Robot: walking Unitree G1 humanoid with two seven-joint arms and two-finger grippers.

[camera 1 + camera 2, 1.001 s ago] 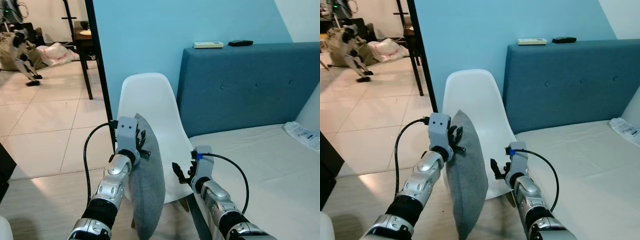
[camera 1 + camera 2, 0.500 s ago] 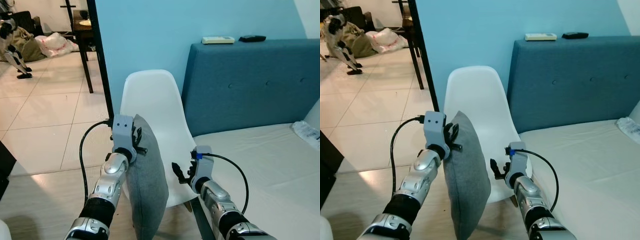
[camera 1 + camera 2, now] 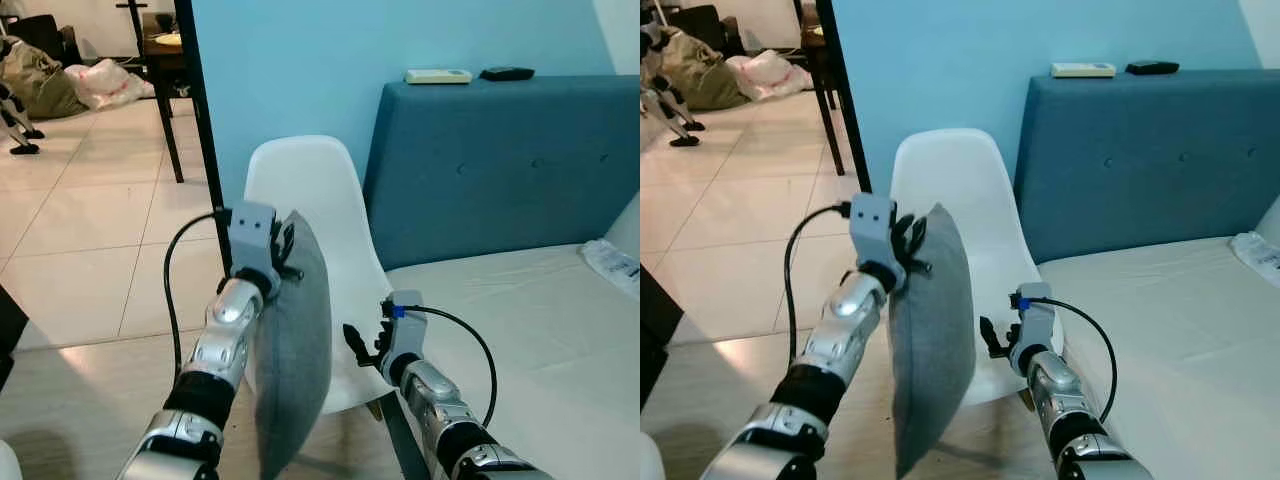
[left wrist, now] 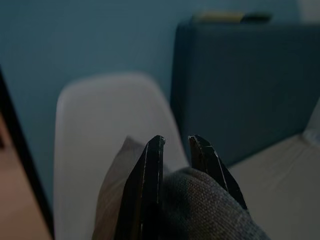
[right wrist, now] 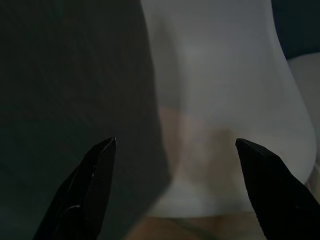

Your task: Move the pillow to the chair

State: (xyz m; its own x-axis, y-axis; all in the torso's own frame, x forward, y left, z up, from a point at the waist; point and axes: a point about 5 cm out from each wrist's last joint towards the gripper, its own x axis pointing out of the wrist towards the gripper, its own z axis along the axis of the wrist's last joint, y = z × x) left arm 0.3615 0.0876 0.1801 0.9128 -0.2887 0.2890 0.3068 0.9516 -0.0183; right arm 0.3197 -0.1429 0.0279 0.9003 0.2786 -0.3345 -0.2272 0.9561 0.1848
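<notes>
A: Entry, left to right. At 10 o'clock of the head view we log a pale tiled floor (image 3: 90, 240) and a dark wooden table leg (image 3: 168, 130) by the blue wall (image 3: 300, 60).

B: Next, the left gripper (image 3: 283, 248). We see its two black fingers (image 4: 145, 190) clamped on the top corner of the grey fabric pillow (image 3: 290, 350). The pillow hangs on edge from that grip, tilted, its lower end toward 6 o'clock, in front of the white moulded plastic chair (image 3: 320, 230).

A: Contact with the seat?

B: We cannot tell. The pillow covers the chair's left edge as seen from the head; its lower end hangs lower in frame than the seat's front edge.

A: Right gripper (image 3: 362, 345)?

B: At 5 o'clock of centre, just beside the chair's front edge. Its fingers (image 5: 95, 180) are spread wide with nothing between them; its wrist camera looks at the pillow on one side and the chair shell on the other.

A: Further right?

B: The dark blue upholstered headboard (image 3: 500, 160) at 2 o'clock, with a white remote (image 3: 438, 76) and a black remote (image 3: 506, 73) on its top ledge, near each other. Below it, the cream mattress (image 3: 520, 320), and a clear plastic packet (image 3: 610, 268) at 3 o'clock.
</notes>
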